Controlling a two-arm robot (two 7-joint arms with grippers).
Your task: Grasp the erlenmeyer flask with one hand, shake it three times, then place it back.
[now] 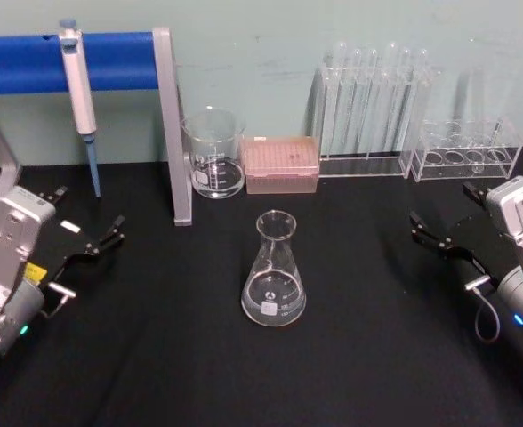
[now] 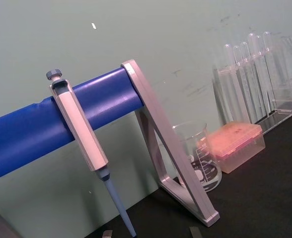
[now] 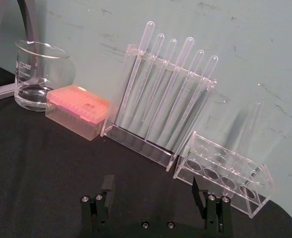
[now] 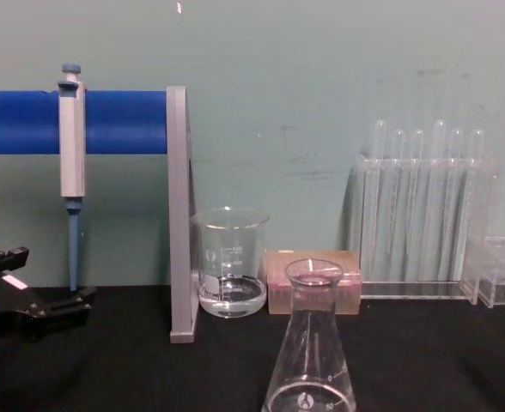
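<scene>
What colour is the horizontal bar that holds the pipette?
The bar is blue, clearest in the chest view.

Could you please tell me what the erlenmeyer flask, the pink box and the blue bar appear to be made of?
The erlenmeyer flask looks like clear glossy glass, with white printed markings. The pink box is probably translucent plastic, slightly frosted; light passes through its walls. The blue bar has a smooth, faintly shiny surface, perhaps plastic or paint; I cannot tell which.
</scene>
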